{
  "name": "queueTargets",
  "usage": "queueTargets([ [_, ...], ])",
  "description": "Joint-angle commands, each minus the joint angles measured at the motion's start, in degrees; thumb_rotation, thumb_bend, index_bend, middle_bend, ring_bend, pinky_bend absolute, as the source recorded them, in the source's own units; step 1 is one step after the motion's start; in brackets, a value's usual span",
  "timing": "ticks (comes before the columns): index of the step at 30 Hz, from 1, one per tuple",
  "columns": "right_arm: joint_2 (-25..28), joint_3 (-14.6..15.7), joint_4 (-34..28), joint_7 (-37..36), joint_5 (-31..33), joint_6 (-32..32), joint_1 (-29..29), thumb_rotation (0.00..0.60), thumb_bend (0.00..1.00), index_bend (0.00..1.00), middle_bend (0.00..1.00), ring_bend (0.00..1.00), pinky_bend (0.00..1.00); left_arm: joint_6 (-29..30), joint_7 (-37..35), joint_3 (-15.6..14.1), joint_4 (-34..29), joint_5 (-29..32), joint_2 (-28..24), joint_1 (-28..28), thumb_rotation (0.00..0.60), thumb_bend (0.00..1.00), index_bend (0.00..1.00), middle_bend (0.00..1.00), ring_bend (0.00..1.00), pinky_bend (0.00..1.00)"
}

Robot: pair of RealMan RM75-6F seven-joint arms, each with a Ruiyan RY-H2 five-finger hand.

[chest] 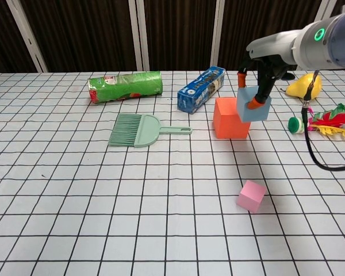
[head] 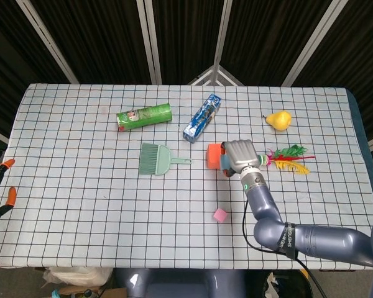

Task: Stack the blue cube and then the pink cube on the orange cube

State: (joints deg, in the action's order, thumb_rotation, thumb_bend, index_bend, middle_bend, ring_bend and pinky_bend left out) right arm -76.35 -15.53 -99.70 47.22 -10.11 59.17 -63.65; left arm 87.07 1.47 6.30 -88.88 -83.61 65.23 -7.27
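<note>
1. My right hand (chest: 263, 68) has its fingers (chest: 256, 103) closed around the blue cube (chest: 253, 107), held in the air just above and a little to the right of the orange cube (chest: 230, 118). My left hand shows only at the left edge of the head view.
2. The blue cube looks light and stiff, likely foam or plastic, with smooth faces that could slip. I judge the hold on two opposite side faces is the right one, since it leaves the bottom face free to land flat.
3. The orange cube sits on the table (head: 81, 186) just below my fingers. It is bigger than the blue one, so its top should take the load. It looks light too, so a sideways nudge could push it away.
4. The pink cube (chest: 251, 195) lies on the table, well apart from my fingers, on the near side. It is small and tilted on the grid, so I would take it by its sides later.
5. Beyond my fingers lies a blue box (chest: 201, 89); off to the left are a green brush (chest: 135, 129) and a green can (chest: 125, 86).
6. To the right of my fingers lie a feathered toy (chest: 325, 122) and a yellow pear (chest: 303, 86). Nothing stands between the blue cube and the orange top.
</note>
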Motion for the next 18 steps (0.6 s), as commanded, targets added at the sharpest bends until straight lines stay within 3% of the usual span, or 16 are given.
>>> queueTargets([
  [1, 0.48, -0.61, 1.32, 0.52, 1.96, -0.71, -1.34, 0.6, 0.35, 0.46, 1.0, 1.0, 0.84, 0.08, -0.1, 0.15, 0.07, 0.12, 0.09, -0.02, 0.6, 0.56, 0.15, 0.02, 0.0, 0.0],
  [18, -1.91, -1.3, 5.06, -0.27, 4.96, -0.3, -4.21, 0.6, 0.37, 0.46, 1.0, 1.0, 0.84, -0.49, 0.34, 0.26, -0.08, 0.87, 0.09, -0.15, 0.6, 0.56, 0.15, 0.02, 0.0, 0.0],
])
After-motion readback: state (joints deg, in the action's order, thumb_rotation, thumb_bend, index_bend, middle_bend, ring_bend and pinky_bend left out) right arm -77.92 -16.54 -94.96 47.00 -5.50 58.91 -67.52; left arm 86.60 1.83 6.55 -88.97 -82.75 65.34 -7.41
